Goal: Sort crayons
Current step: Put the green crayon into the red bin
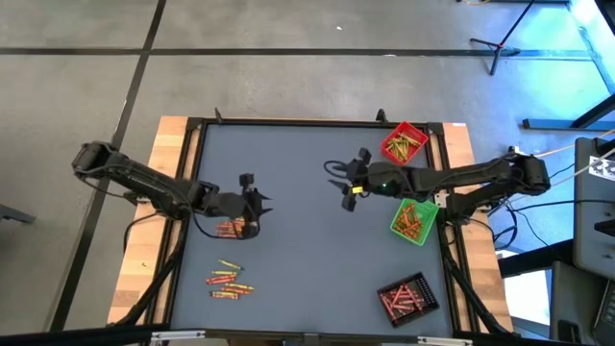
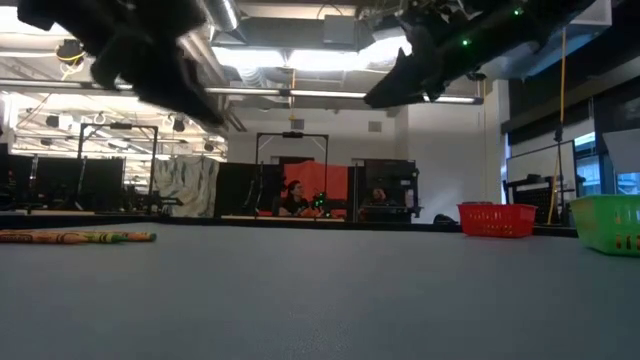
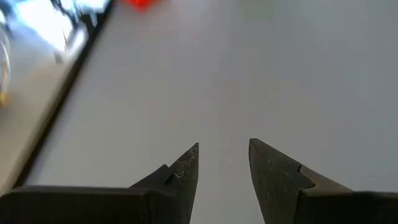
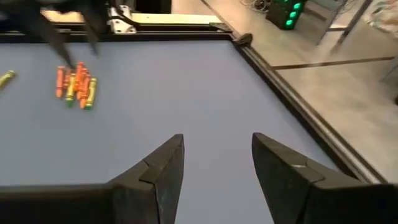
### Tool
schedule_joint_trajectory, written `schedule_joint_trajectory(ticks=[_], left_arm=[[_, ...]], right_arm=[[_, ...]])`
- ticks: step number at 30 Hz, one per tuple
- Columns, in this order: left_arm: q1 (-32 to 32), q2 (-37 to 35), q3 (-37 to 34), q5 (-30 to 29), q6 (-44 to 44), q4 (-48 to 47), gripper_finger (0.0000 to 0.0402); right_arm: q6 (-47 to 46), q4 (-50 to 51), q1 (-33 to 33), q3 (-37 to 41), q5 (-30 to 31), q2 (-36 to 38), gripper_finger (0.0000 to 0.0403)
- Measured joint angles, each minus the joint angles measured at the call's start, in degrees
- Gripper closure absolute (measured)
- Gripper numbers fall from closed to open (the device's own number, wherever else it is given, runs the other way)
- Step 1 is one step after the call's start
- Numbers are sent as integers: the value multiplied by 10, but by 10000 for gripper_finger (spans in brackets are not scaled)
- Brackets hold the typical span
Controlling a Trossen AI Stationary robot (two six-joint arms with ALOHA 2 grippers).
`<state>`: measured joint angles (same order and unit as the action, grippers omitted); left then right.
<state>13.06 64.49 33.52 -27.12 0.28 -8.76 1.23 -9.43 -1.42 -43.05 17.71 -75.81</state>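
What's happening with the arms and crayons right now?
Left gripper open, empty, over a crayon pile. Right gripper open, empty, mid-table. More crayons loose near the front. Nothing in the way.

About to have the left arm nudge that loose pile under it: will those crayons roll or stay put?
The crayons look like thin round sticks, so a sideways push would probably roll them. They lie bunched together, so one nudge likely scatters several. Being small, they seem light and stiff.

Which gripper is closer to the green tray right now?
Right. The right gripper hangs open over the table's middle, a short way from the green tray by the right edge. The left gripper, also open, hovers beside a crayon pile on the left half, much farther off.
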Motion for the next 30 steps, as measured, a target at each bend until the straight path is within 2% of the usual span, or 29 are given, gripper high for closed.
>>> schedule_joint_trajectory(ticks=[4, 7, 11, 15, 20, 25, 30], left_arm=[[-32, 0, 39, 27, -65, -151, 277], [-59, 0, 65, 56, -103, -248, 277], [-98, 0, 73, 116, -136, -328, 277], [-122, 5, 64, 164, -138, -349, 277], [-121, 40, 59, 208, -124, -354, 277], [-109, 92, 59, 215, -104, -344, 277], [-101, 136, 59, 249, -96, -329, 284]], right_arm=[[-8, 1, 1, 0, -36, -1, 217], [-13, -24, -1, 0, -39, -1, 216], [-23, -47, -1, 0, -46, -8, 216], [-16, -78, 0, 0, -88, -30, 217], [8, -91, 0, 0, -160, -50, 217], [10, -102, 0, 0, -174, -51, 217], [10, -99, 0, 0, -178, -51, 217]])
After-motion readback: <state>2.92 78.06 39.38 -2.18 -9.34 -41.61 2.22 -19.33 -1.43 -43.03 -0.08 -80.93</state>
